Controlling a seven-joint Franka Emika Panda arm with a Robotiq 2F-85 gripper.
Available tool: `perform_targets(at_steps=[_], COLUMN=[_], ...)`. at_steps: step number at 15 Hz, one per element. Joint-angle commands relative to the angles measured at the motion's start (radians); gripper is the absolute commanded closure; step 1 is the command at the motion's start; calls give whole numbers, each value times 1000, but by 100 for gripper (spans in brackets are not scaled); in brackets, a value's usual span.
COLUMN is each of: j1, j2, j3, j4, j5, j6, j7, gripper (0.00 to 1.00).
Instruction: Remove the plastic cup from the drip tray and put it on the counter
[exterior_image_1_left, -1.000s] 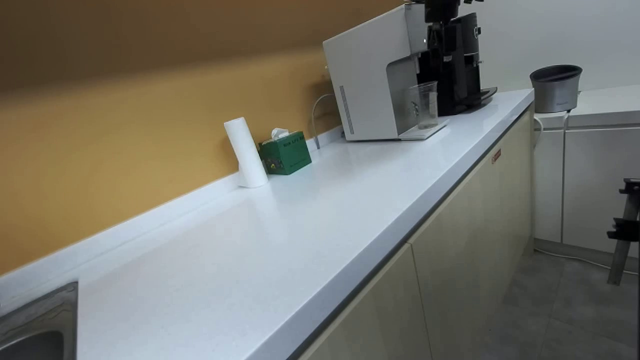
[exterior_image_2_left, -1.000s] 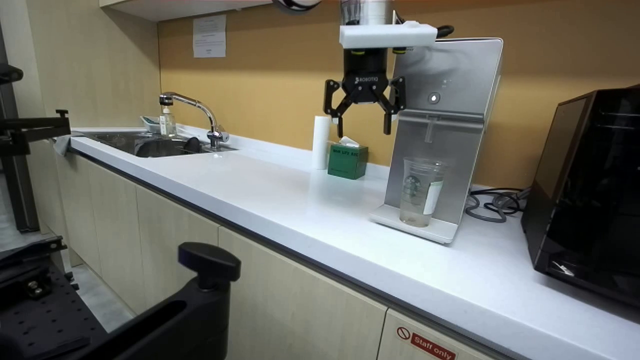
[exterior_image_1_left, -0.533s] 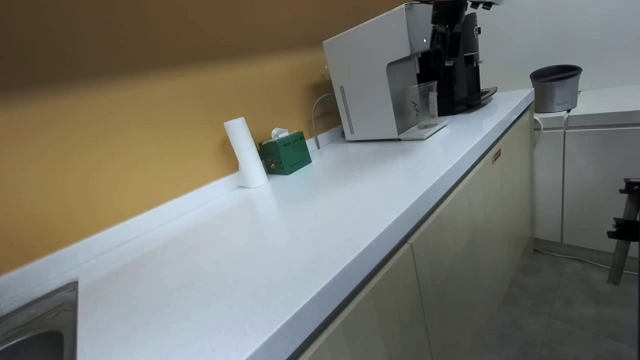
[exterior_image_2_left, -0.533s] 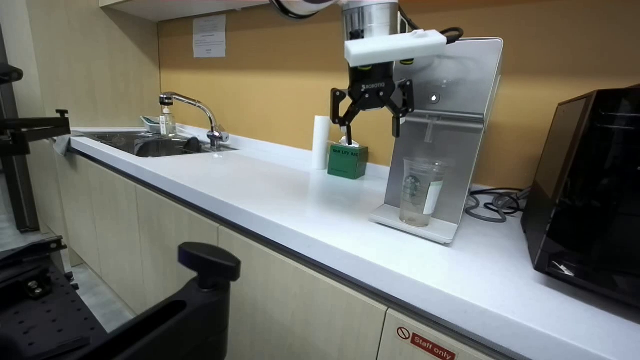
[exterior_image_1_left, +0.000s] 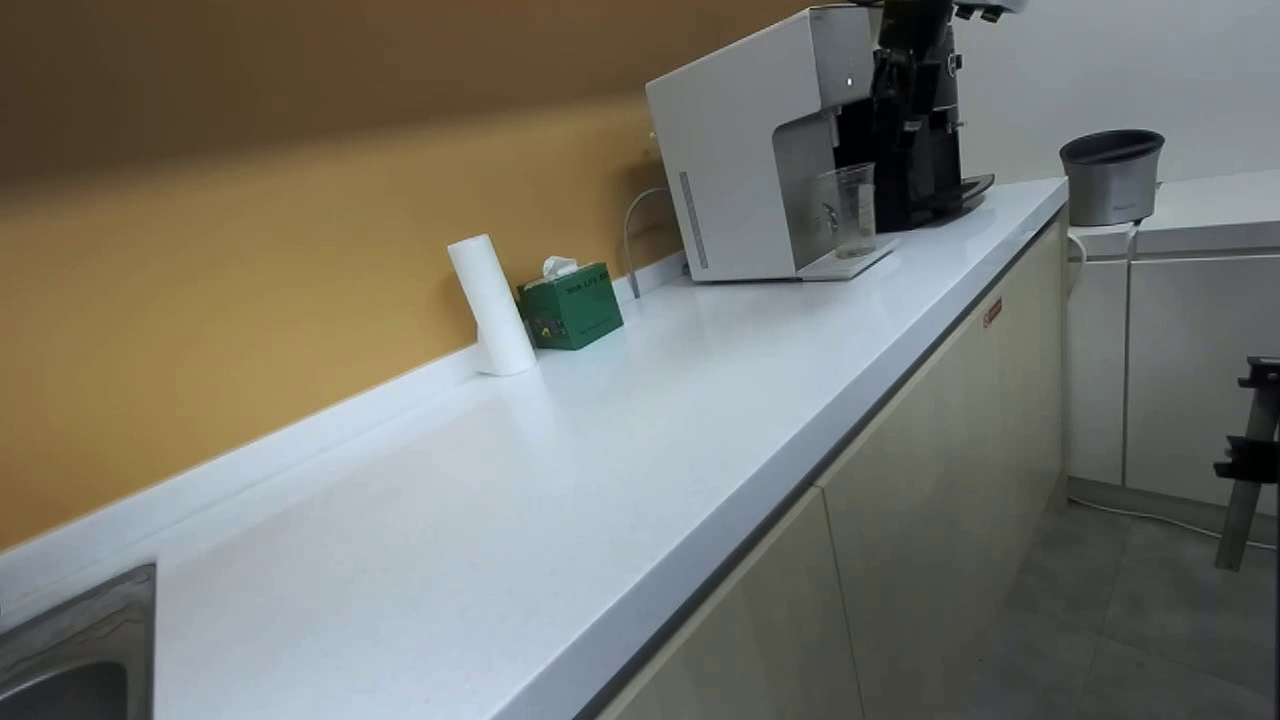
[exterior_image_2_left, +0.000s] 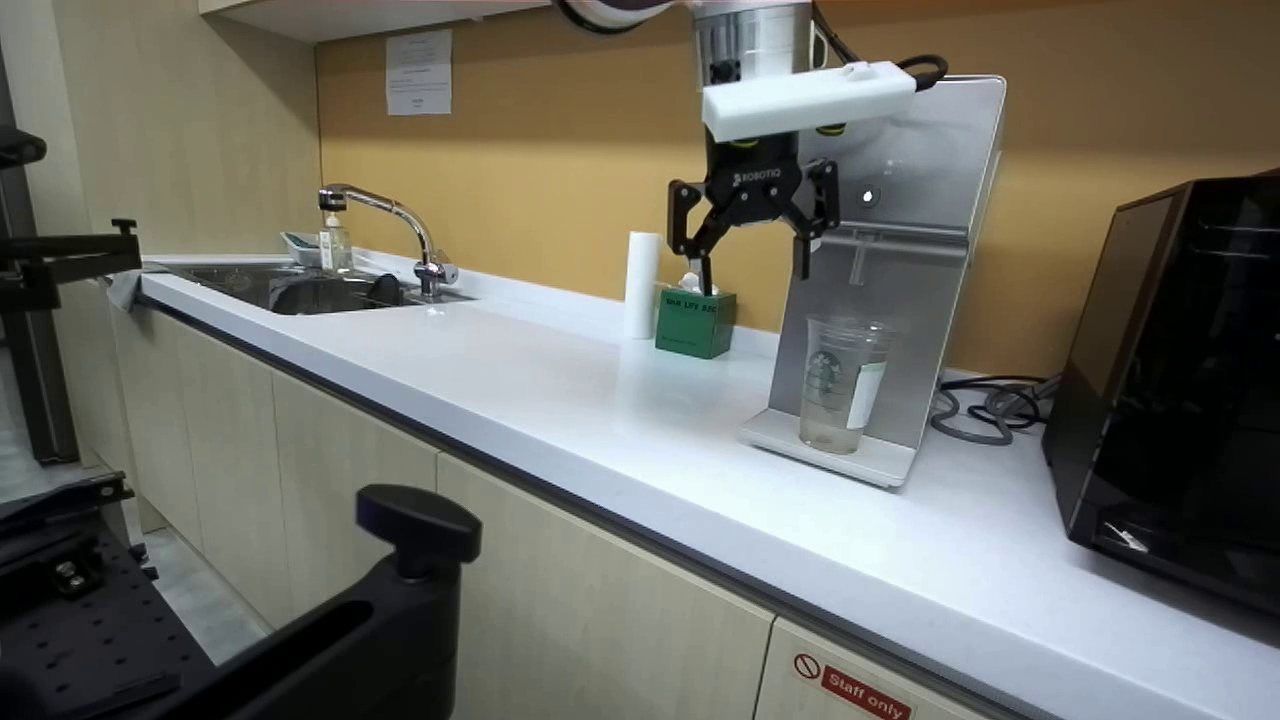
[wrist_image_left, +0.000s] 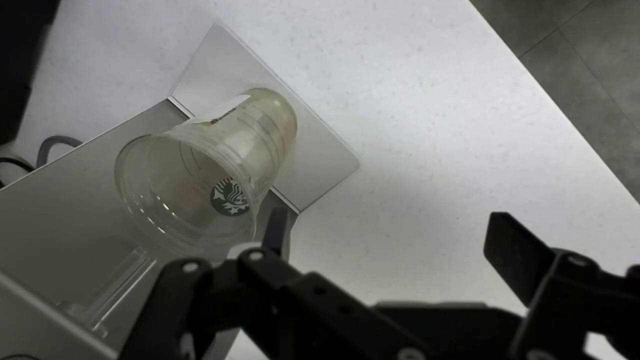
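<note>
The gripper (exterior_image_2_left: 754, 272) has just edged sideways toward the plastic cup (exterior_image_2_left: 832, 395) and tipped slightly — jaws wide apart, nothing between them. The plastic cup hasn't budged, standing upright on the drip tray (exterior_image_2_left: 774, 428). Lining up, I'd say — the carry to the counter (exterior_image_2_left: 560, 370) is yet to come.

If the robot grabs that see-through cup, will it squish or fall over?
The plastic cup would probably squish under a hard squeeze, as its clear plastic looks thin. It's likely light, since it looks nearly empty. A bump up high might tip it: it stands on the drip tray, tall and narrower at the bottom.
</note>
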Motion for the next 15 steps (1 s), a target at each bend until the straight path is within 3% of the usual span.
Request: perform_targets(at_steps=[1, 7, 15], j1=[-2, -24, -38], j2=[27, 69, 124], j3=[7, 12, 25], j4=[23, 40, 42], j5=[38, 117, 123], j6=[-8, 1, 153], j7=[-95, -304, -289], gripper=[0, 0, 0])
